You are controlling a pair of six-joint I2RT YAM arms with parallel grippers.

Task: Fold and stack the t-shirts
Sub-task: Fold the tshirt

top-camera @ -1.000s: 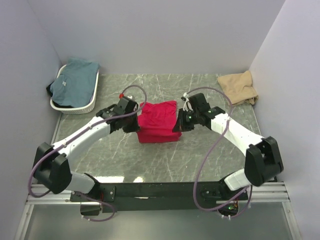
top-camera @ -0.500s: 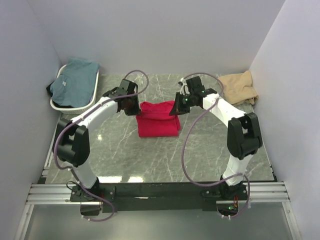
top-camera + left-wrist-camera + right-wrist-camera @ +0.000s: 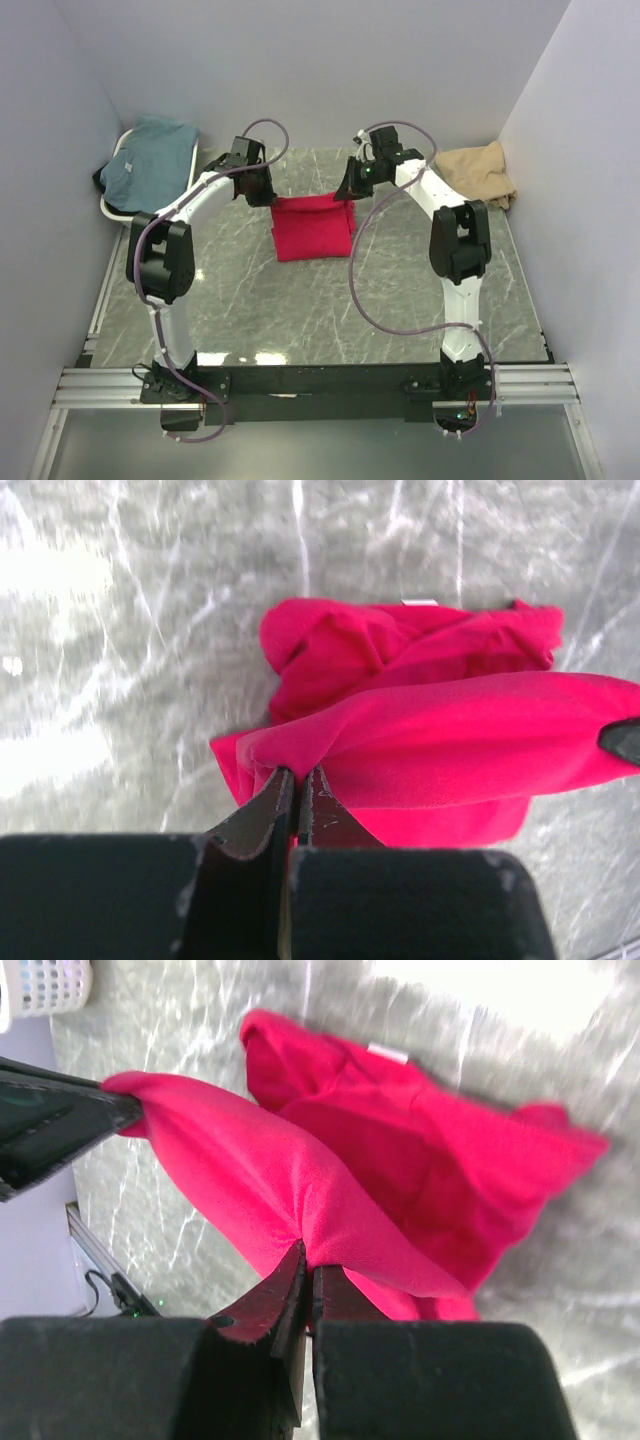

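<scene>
The crimson red t-shirt (image 3: 311,227) hangs partly lifted over the table's middle, its top edge stretched between both grippers. My left gripper (image 3: 271,200) is shut on the shirt's left corner (image 3: 300,750). My right gripper (image 3: 348,195) is shut on the right corner (image 3: 310,1230). The lower part of the shirt lies bunched on the table (image 3: 400,650). The tan beige t-shirt (image 3: 478,174) lies crumpled at the far right corner. The dusty teal t-shirt (image 3: 148,160) lies in the white basket (image 3: 152,213) at the far left.
The grey marble tabletop (image 3: 330,310) is walled on the left, back and right. Both arms reach far out from their bases at the near edge, with loose purple cables (image 3: 372,290) hanging beside them.
Both grippers have moved toward the back of the table, carrying the red shirt's edge with them. The arms have stretched out further. The shirt has shifted back.
</scene>
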